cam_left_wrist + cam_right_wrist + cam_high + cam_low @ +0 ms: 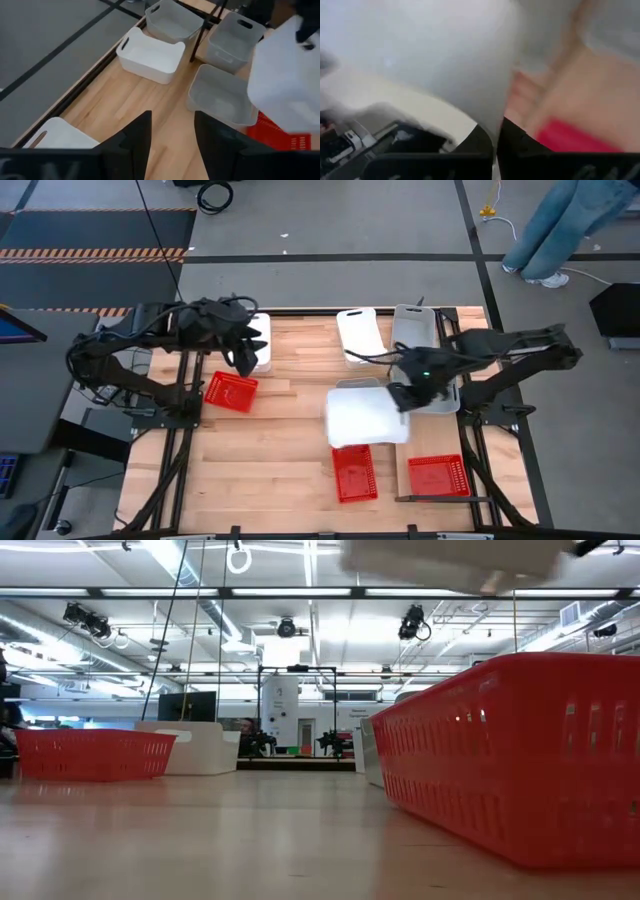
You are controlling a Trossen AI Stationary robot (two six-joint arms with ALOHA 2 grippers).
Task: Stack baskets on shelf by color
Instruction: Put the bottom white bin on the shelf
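Lifted white basket (367,418) is clamped at its three-o'clock wall by the right gripper (402,396), above table centre. Level carriage is advised. Left gripper (243,356), parted and empty, waits at ten o'clock.

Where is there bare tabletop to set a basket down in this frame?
Free: the wood between the left red basket and the lifted white basket, and the near-left corner. Crowded: the far right, where a white basket and grey baskets cluster by the right pincer.
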